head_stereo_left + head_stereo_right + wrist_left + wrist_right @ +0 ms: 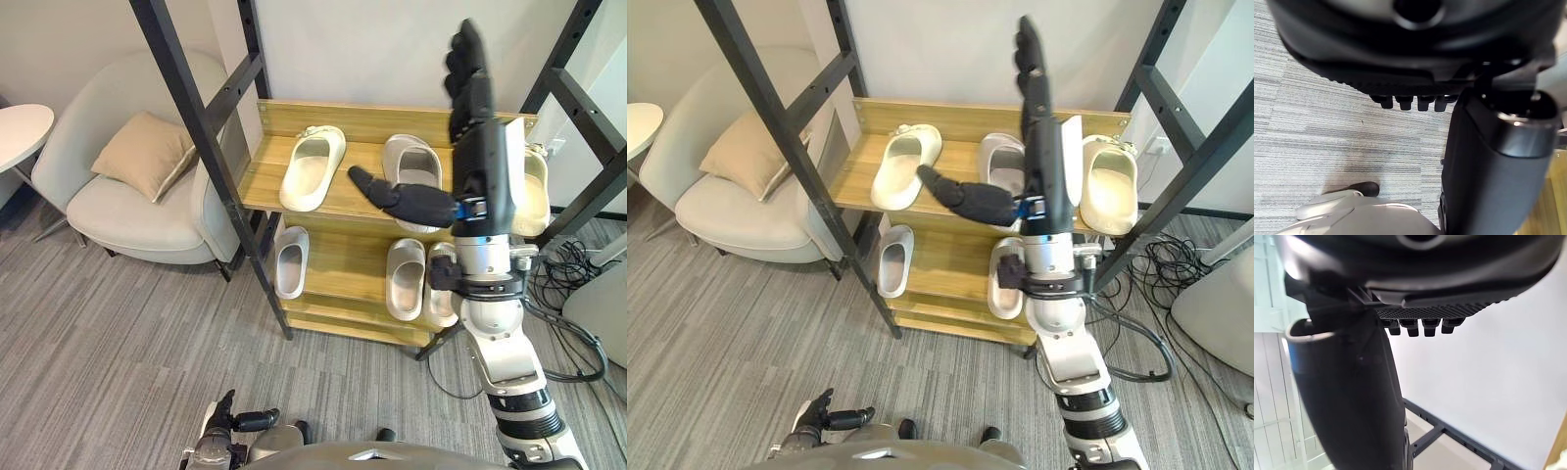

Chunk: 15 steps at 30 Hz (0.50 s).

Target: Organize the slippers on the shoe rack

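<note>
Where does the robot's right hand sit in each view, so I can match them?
Left eye view: right hand raised, open, right of centre before the shoe rack.
Right eye view: same hand, at centre.
Right wrist view: its dark bulk close up, white wall beyond.
Left wrist view: the left hand over grey carpet.
Landmark: the cream slipper off its thumb tip, both eye views.

Silver-grey segmented right arm point(502, 352) carries a black right hand point(472, 117) with dotted palm.

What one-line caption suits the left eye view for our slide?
Right hand upright and open before a wooden shoe rack holding pale slippers on two shelves.
</note>
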{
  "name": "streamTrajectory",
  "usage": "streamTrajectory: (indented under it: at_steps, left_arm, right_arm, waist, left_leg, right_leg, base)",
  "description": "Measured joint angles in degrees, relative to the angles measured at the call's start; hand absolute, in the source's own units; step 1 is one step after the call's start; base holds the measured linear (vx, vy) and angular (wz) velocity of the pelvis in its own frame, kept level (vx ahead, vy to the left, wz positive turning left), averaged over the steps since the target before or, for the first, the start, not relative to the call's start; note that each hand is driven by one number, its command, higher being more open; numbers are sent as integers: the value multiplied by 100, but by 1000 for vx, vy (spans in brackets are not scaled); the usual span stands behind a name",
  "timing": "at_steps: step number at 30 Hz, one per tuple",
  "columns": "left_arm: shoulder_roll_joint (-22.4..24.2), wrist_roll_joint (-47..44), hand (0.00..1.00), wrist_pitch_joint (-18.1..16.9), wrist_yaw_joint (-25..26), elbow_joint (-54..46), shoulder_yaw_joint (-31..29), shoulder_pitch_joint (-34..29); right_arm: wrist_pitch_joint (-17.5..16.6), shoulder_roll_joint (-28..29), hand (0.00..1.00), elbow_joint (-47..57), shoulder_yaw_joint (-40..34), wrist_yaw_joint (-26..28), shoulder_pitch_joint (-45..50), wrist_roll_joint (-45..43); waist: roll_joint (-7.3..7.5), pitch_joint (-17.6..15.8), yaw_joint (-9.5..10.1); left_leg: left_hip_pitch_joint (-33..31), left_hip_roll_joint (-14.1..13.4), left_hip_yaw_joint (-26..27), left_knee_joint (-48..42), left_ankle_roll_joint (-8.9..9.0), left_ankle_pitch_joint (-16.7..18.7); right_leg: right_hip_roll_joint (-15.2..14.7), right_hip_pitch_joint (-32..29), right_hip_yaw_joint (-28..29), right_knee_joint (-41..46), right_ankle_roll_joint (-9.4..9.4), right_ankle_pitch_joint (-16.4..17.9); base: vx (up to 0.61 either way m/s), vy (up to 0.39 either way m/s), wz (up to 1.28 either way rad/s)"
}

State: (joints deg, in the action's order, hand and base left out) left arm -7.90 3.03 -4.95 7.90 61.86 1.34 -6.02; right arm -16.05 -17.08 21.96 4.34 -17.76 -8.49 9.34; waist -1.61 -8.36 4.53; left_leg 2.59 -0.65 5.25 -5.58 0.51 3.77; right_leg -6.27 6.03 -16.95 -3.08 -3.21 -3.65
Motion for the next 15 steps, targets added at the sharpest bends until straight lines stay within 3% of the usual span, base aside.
streamTrajectory:
  at_steps: [8,15]
  left_arm:
    - [0,-1,100,-3,-55,-36,-11,-32]
    - [-15,-2,100,-8,-102,-43,-51,-56]
  right_arm:
    - [119,-627,100,-77,-315,-201,-507,665]
    - [279,-1115,100,-830,-316,-258,-1003,875]
  waist:
    - [3,1,-39]
    - [59,29,-39]
  left_leg:
    - [-22,4,-30,21,-16,1]
    - [-100,10,-42,31,-37,-7]
  right_leg:
    - [5,-23,-1,-17,-3,0]
    - [5,-114,2,-9,-6,-1]
  base:
    - [0,0,0]
    - [0,0,0]
